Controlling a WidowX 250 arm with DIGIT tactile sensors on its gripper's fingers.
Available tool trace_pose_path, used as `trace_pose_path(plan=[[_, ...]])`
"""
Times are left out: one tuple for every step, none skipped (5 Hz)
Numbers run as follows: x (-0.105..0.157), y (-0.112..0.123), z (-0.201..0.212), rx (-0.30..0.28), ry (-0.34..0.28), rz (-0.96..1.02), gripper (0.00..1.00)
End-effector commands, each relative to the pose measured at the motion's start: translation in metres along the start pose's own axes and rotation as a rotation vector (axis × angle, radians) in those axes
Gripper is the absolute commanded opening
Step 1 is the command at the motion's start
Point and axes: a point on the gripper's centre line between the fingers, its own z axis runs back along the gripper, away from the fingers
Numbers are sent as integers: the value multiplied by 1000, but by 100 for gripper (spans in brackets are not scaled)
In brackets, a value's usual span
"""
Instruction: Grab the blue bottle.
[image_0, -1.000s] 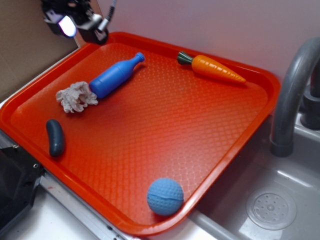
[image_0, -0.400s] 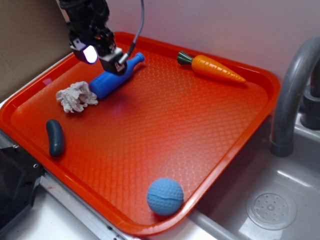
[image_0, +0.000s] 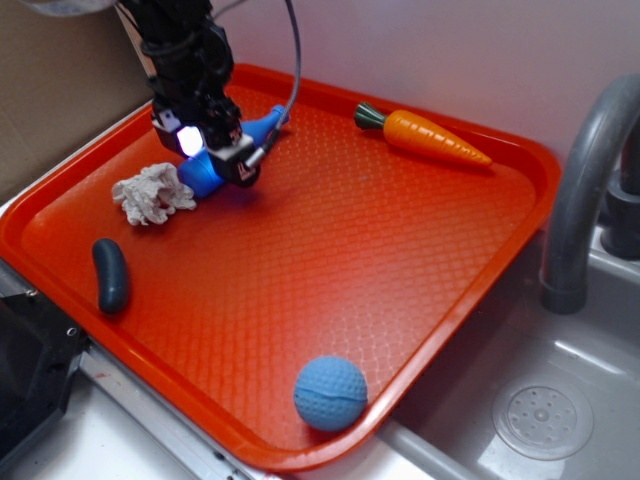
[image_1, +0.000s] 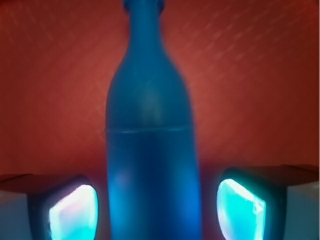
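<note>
The blue bottle (image_0: 262, 126) lies on its side at the back left of the orange tray (image_0: 330, 250), neck toward the back wall. My gripper (image_0: 215, 158) is down over its body and hides most of it. In the wrist view the bottle (image_1: 150, 140) fills the middle, its neck at the top. My gripper (image_1: 156, 212) is open: one glowing pad (image_1: 74, 212) stands left of the body and one right, with a small gap to the bottle on each side.
A white crumpled cloth (image_0: 152, 193) lies just left of the bottle. A dark blue-grey sausage-shaped piece (image_0: 110, 273) lies at the tray's left edge, a carrot (image_0: 425, 135) at the back, a light-blue dimpled ball (image_0: 330, 392) at the front. A grey faucet (image_0: 585, 190) and sink are on the right.
My gripper came from the tray's back left corner and dropped onto the bottle, now straddling its body. The bottle and other objects have not moved.
</note>
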Motion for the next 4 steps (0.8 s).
trace_pose_path(plan=[[2, -1, -3, 1, -25, 4, 0], [-1, 2, 18, 13, -54, 20, 0], [-2, 5, 45, 76, -84, 7, 0], [-5, 1, 95, 115, -49, -4, 0]])
